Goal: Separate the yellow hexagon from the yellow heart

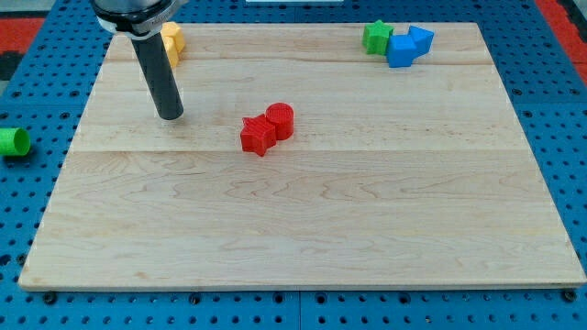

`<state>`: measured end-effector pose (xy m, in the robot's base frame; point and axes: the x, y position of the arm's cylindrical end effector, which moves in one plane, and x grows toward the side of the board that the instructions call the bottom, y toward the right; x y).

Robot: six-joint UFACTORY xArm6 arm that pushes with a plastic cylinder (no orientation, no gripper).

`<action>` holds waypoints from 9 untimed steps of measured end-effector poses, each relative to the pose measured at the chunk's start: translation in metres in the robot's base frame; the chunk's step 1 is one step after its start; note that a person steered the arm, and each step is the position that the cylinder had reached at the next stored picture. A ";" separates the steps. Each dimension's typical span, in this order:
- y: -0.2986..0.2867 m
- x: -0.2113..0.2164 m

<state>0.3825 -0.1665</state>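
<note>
At the view's top left, on the pale wooden board (303, 220), a yellow block (172, 42) sits half hidden behind the dark rod; whether it is hexagon or heart, I cannot tell. My tip (171, 116) rests below it, touching nothing. A red star (258, 136) touches a red cylinder (281, 120).

My arm enters from the view's top left, only its pale round end showing at the frame's edge. From it a straight dark rod slants down and slightly toward the view's right. My tip (171, 116) rests on the counter (303, 229), in its upper-left part.
</note>
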 end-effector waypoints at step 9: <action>-0.071 -0.072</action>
<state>0.3100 -0.2374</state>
